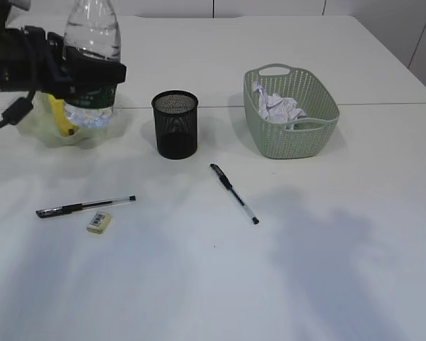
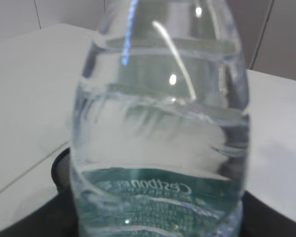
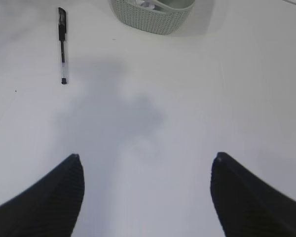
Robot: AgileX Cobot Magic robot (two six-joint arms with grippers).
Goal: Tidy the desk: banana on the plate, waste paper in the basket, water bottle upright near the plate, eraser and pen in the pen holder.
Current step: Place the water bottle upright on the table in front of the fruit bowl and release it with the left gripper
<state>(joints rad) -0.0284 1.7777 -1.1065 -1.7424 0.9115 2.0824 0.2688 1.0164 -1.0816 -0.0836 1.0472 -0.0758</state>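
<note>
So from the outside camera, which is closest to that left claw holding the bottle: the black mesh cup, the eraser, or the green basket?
From the left gripper:
1. Pen holder, just to its right.
2. Eraser, lower down, toward the camera.
3. Basket, far right.

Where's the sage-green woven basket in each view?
Exterior: sage-green woven-look plastic basket, right of centre, white crumpled paper inside.
Left wrist: not in it; clear water bottle fills the frame.
Right wrist: top edge, centre.
Shared landmark: black pen near the basket.
</note>
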